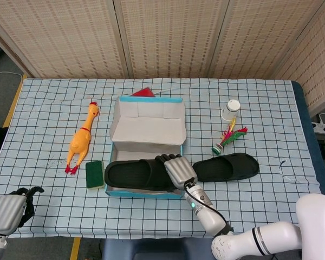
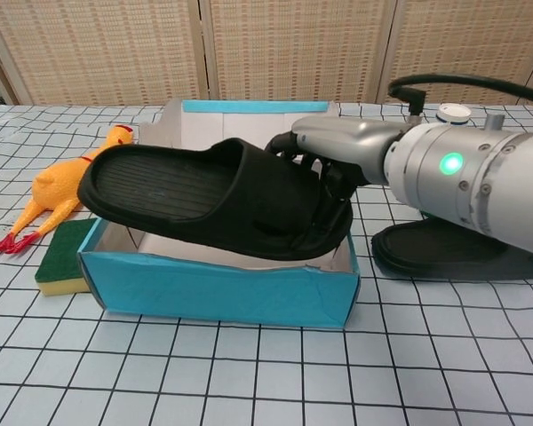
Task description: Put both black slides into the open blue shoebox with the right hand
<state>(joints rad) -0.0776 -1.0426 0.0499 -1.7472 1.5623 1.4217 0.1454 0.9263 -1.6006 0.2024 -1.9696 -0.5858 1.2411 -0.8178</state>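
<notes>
A table wears a pale blue cloth with a dark grid of squares. Behind it stand tall woven screens, tan like straw, with pale frames. Grey floor shows on the left, next to a yellow line. The light is soft and even.

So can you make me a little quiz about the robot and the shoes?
1. True or false: the right hand holds a black slide over the blue shoebox.
2. Where is the other slide? A) in the box B) on the table, right of the box C) under the rubber chicken
3. Fill in: the green ____ lies left of the box.

Key: 1 true; 2 B; 3 sponge.
</notes>
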